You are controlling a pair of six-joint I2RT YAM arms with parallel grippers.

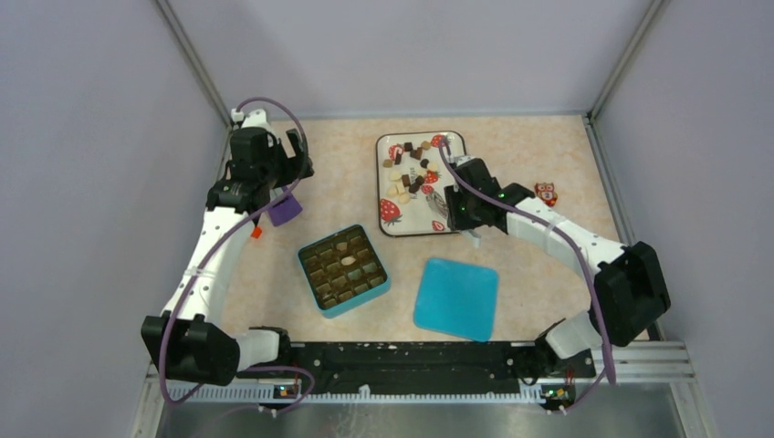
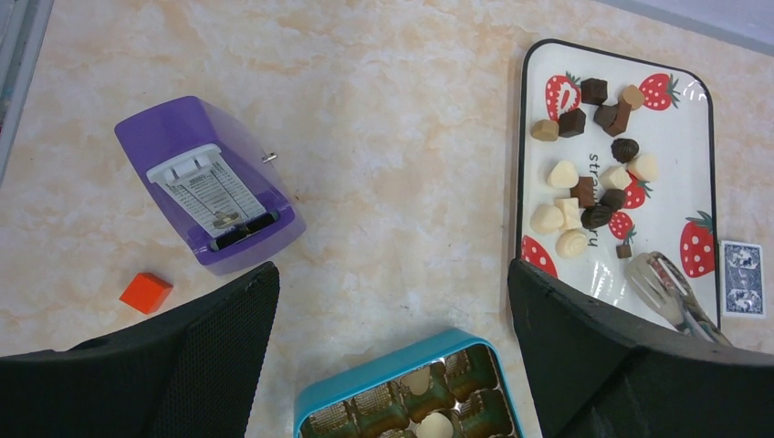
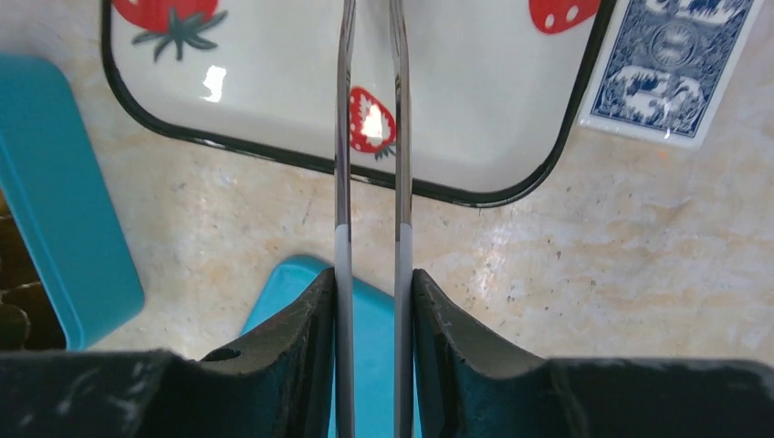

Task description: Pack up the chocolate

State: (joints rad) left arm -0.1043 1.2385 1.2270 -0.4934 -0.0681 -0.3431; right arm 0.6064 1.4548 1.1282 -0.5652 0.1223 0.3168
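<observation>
Beside tray (image 3: 475, 91), playing card (image 3: 675, 64) hidden from above; right pincer (image 3: 372, 301) on tongs (image 3: 342, 182), left pincer (image 2: 392, 269) wide.

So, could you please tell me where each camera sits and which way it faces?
Top external: above and behind the bases, looking down on the table; both arms show.
Left wrist: on the left arm, facing down at chocolate and a purple stapler; the open left claw shows.
Right wrist: on the right arm, looking along tongs the right claw grips.
Shared: all three show the strawberry tray.

chocolate (image 1: 413, 169) on tray (image 1: 415, 219), open teal box (image 1: 358, 301)
</observation>
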